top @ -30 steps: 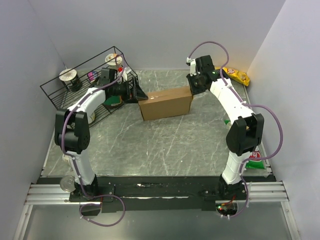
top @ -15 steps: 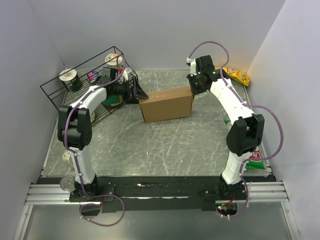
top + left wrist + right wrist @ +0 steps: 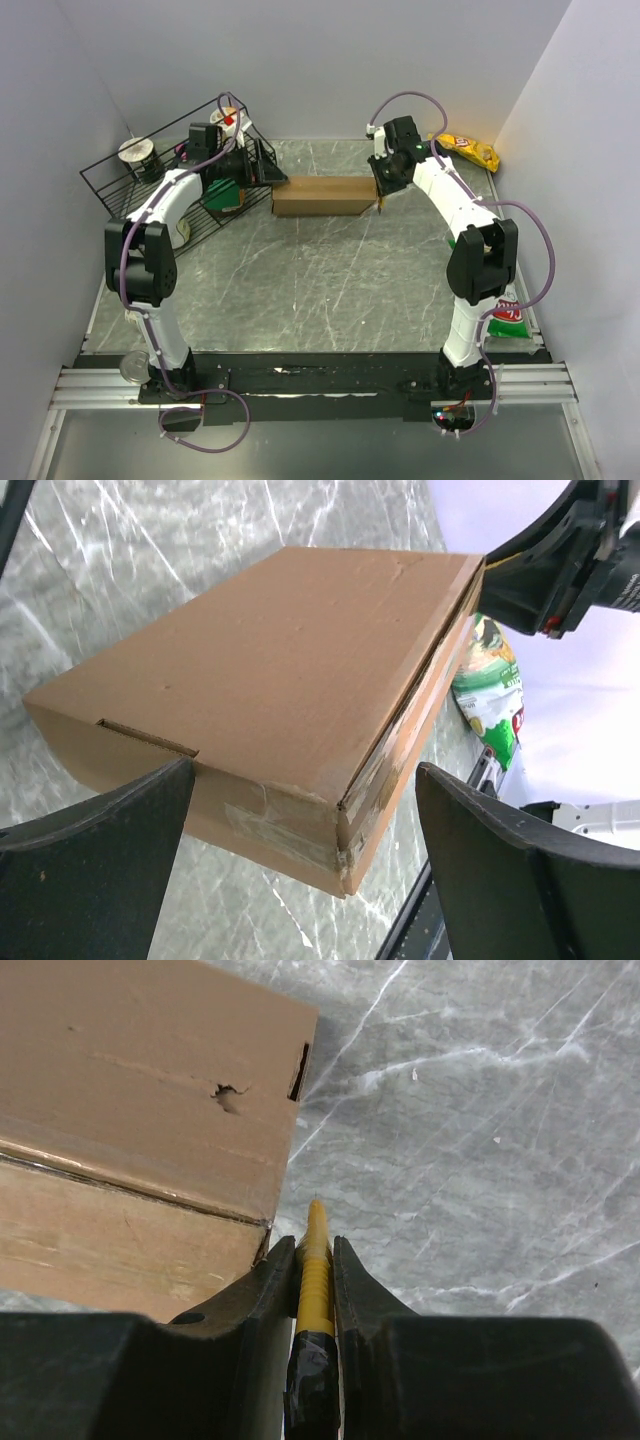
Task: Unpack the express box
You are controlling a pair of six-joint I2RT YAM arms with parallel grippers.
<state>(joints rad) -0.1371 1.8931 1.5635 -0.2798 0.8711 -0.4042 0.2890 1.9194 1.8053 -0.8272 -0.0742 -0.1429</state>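
The express box [image 3: 320,196] is a plain brown carton lying across the back middle of the table, and from above it looks tilted. My left gripper [image 3: 268,172] is at its left end, open. In the left wrist view the taped corner of the express box [image 3: 280,660] lies between the wide-apart fingers of that gripper [image 3: 305,780] without touching them. My right gripper [image 3: 380,195] is at the box's right end, shut on a yellow-tipped tool [image 3: 315,1260]. The tool's point sits just off the corner of the express box [image 3: 130,1090].
A black wire basket [image 3: 110,175] with cups and small items stands at the back left, under my left arm. A yellow snack bag [image 3: 472,150] lies at the back right. A green bag [image 3: 508,318] is by the right arm's base, and a can [image 3: 133,367] by the left base.
The box has shifted toward the back and left and now shows a narrower top from above. The left gripper moved back with it. The left wrist rose over the basket.
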